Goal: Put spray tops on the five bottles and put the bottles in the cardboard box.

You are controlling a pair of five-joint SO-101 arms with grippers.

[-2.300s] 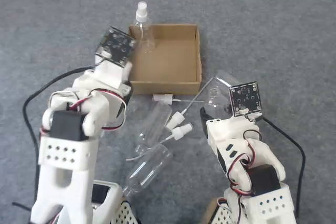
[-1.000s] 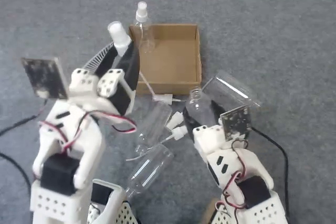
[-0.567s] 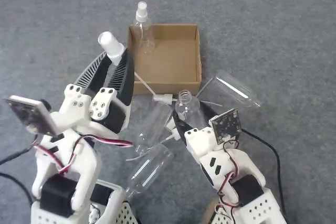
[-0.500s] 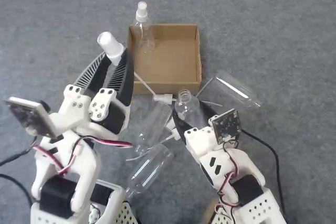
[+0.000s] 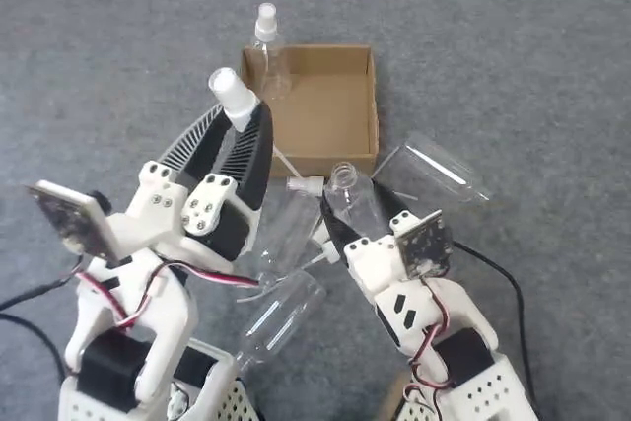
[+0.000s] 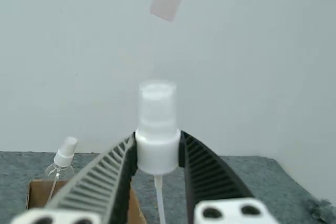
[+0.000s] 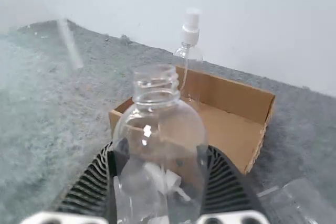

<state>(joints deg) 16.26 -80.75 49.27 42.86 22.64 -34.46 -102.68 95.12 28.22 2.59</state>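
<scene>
The left gripper, earlier down beside the cardboard box, now stands raised with a spray top clamped at its tips and drifts toward the centre. The right gripper holds a bottle off the table, turns it upright and carries it leftward, nearer the spray top.

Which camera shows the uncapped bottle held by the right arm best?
The right wrist view: the bottle stands upright between the fingers, its open threaded neck plain. The high view gives it smaller, from above. The left wrist view faces the spray top.
</scene>
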